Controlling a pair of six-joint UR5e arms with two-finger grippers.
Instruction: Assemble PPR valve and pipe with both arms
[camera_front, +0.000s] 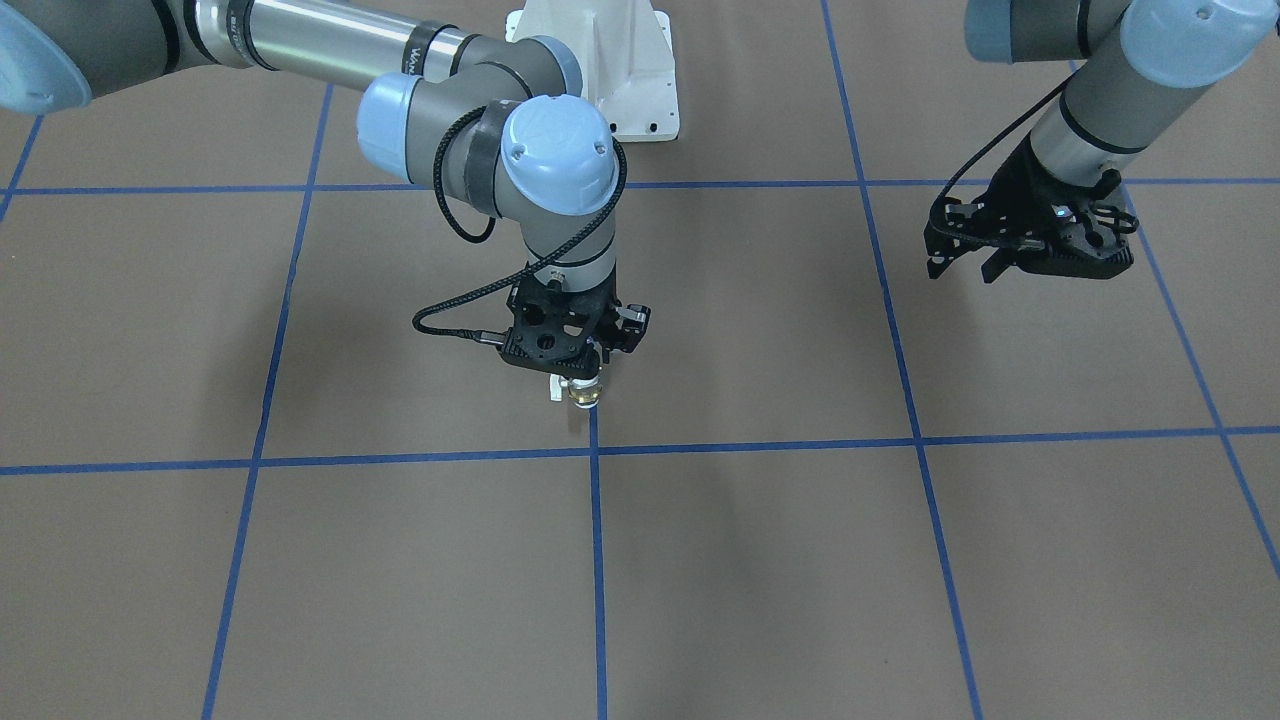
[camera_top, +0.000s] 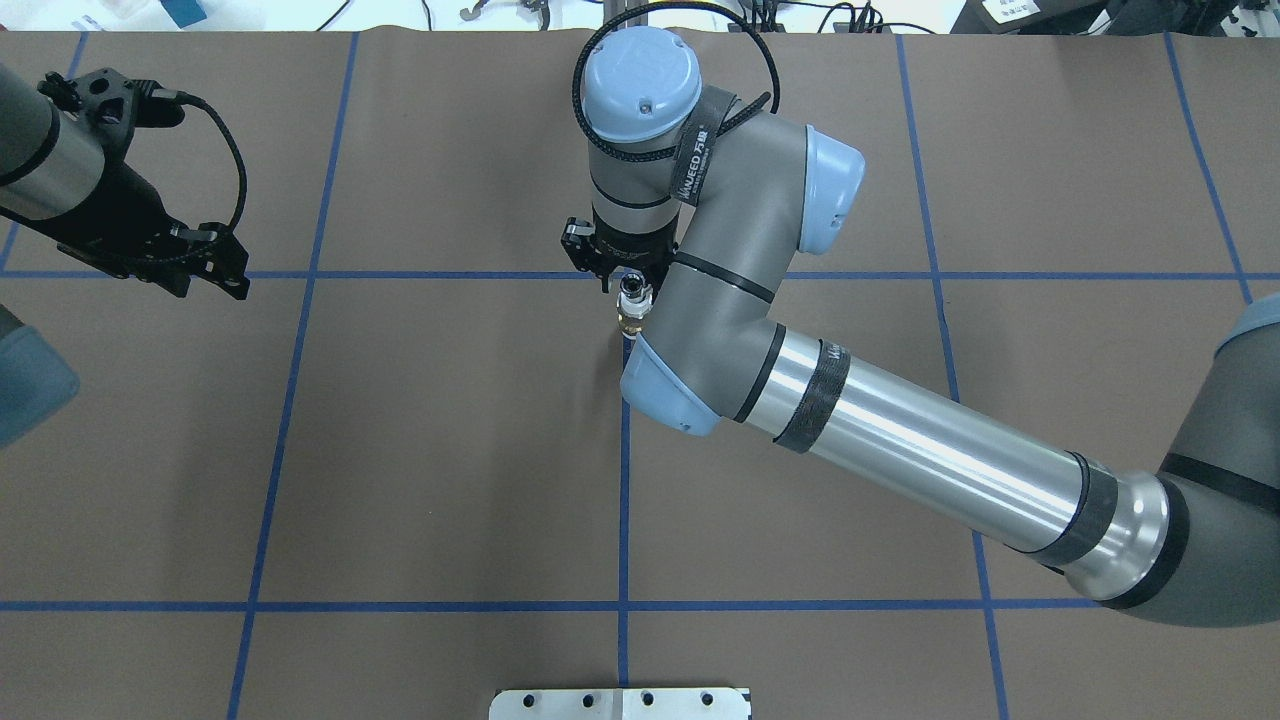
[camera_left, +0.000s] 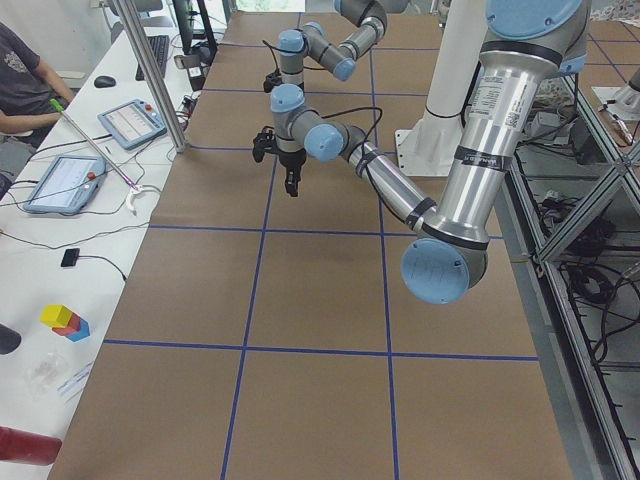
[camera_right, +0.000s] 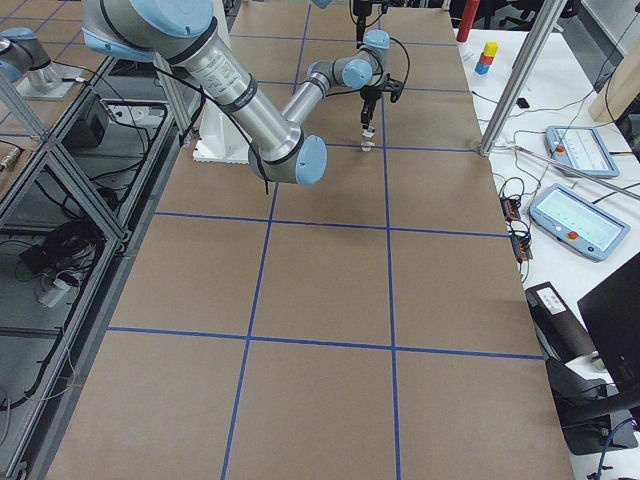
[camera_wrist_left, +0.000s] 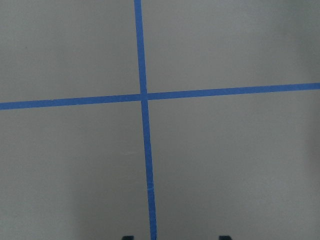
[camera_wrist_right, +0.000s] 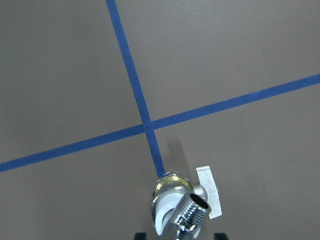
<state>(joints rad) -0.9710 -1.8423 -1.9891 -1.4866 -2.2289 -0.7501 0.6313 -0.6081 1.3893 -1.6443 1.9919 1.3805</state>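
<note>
Brown paper with blue tape lines covers your surface (camera_front: 760, 560). Your right arm (camera_top: 900, 440) reaches to the centre with its wrist turned straight down. The right gripper (camera_front: 580, 368) is opening its fingers, and the PPR valve (camera_wrist_right: 172, 184) sits below it, over a tape line near a crossing. Your left arm (camera_front: 1090, 110) hangs off to the side, and the left gripper (camera_front: 962, 266) has its fingers apart. White lettering on the right arm's strap (camera_top: 697, 158) is too small to read. You cannot tell whether the valve touches the paper.

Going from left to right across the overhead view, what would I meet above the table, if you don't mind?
The left gripper → PPR valve → right arm's silver forearm.
</note>
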